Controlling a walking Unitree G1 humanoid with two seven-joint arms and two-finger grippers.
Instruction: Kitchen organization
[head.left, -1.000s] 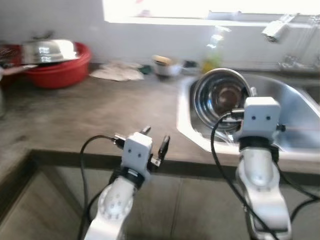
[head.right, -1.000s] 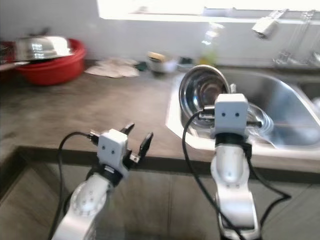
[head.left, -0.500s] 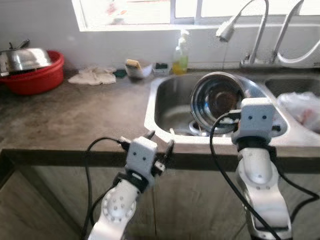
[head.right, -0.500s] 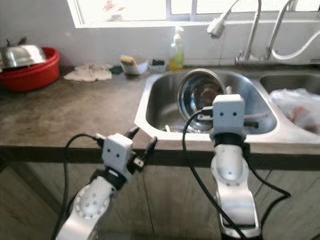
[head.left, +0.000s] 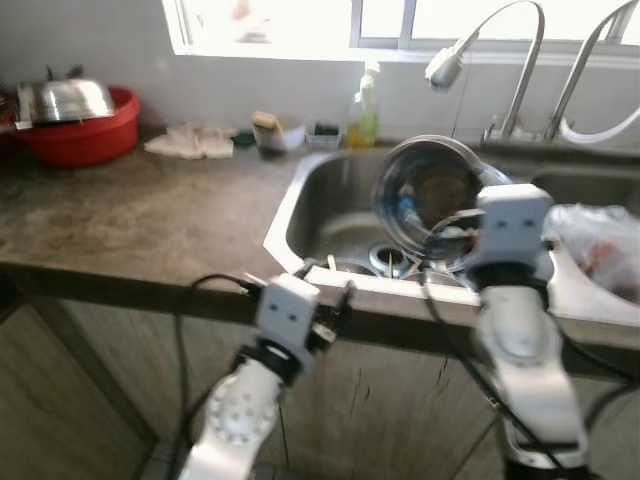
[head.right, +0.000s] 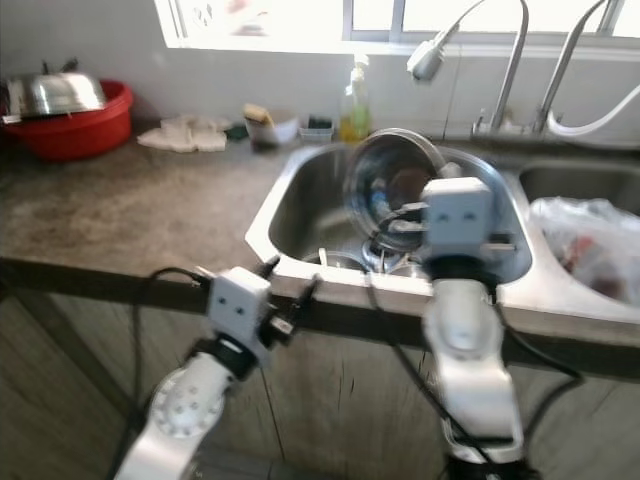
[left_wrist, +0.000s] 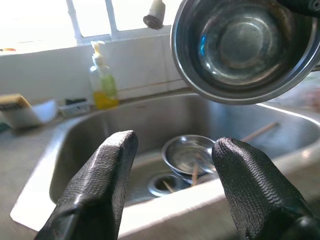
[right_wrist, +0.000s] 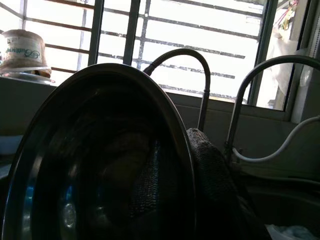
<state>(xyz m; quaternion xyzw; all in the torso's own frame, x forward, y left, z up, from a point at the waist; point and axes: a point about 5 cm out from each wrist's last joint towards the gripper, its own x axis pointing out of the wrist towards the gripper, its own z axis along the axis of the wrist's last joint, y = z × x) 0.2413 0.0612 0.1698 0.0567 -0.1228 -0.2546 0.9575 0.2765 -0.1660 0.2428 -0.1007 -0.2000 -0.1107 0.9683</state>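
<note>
The right gripper (head.left: 470, 215) holds a steel bowl (head.left: 432, 200) tipped on edge above the left basin of the sink (head.left: 300, 200), its fingers (right_wrist: 210, 165) pinched over the rim, 1 inside and 1 outside, with the bowl's hollow facing back toward the robot. The left gripper (head.left: 325, 290) hovers empty and spread wide at the near edge of the counter (head.left: 130, 215), just short of the basin. Down in the basin lie a small steel dish (left_wrist: 192, 152) and what look like wooden utensils near the drain. A soap bottle (head.left: 364, 105) stands at the far rim; a red basin (head.left: 85, 140) carrying a metal lid sits far left on the counter, and a plastic bag (head.left: 600, 235) fills the right basin.

The bowl looks light, rigid and thin-walled, unlikely to break, though its polished and possibly wet surface would make it slippery. A rim pinch seems the only workable hold; held by 1 edge like this, the bowl could swing or slide in the grip, so slow moves appear wise.
</note>
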